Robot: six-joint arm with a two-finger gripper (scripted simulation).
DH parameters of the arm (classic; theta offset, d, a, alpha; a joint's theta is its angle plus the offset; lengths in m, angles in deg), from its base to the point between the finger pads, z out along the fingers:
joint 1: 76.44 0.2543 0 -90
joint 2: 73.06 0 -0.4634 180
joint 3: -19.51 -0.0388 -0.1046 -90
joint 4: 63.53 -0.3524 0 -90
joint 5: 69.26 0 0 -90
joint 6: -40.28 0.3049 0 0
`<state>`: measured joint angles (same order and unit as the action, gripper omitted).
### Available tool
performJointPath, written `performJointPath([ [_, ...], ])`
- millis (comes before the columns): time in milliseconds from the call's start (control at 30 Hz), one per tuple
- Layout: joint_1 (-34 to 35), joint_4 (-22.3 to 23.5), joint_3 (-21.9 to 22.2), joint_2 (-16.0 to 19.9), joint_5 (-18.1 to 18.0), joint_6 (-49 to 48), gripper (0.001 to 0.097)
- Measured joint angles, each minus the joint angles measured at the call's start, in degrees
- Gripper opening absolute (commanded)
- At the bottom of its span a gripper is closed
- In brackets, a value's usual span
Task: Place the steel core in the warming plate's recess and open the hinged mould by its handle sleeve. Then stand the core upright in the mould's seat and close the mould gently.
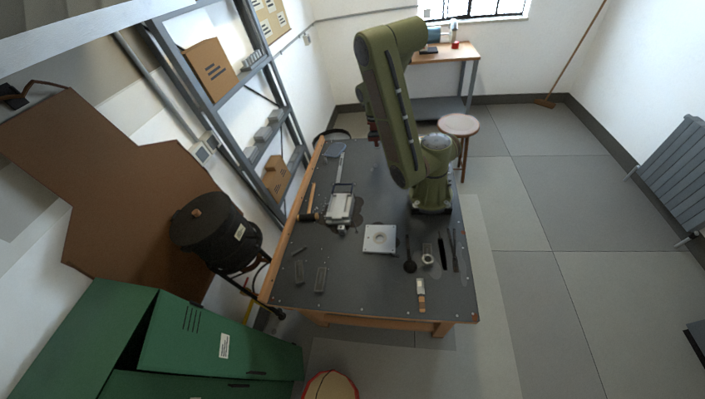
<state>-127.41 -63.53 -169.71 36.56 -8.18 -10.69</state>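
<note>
The white warming plate (pixel 379 239) lies in the middle of the bench, to the right of the hinged mould (pixel 340 206), and its round recess looks empty. The mould lies closed, its handle end towards the bench's far end. My gripper (pixel 373 138) is at the far end of the bench behind the olive arm, which hides most of it. It is still empty and on its way to the steel core, though the core itself is too hidden to make out.
The olive arm (pixel 396 104) rises from its base (pixel 431 198) on the bench's right side. A mallet (pixel 309 205) lies left of the mould. A ladle (pixel 409 257), a ring (pixel 427 258) and dark tools lie right of the plate. A stool (pixel 458 126) stands behind.
</note>
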Motion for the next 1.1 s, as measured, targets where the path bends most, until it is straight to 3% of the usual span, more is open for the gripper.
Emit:
performJointPath([
  [200, 0.0, 0.0, 1.0, -1.39, 2.42, 0.0, 0.0015],
  [700, 0.5, 0.02, 0.58, -1.79, 2.43, 0.53, 0.0015],
  [900, 4.31, 0.01, -2.72, -4.01, 1.34, 4.35, 0.0015],
  [1100, 12.87, 0.0, -7.87, -7.63, -0.15, 12.89, 0.0015],
])
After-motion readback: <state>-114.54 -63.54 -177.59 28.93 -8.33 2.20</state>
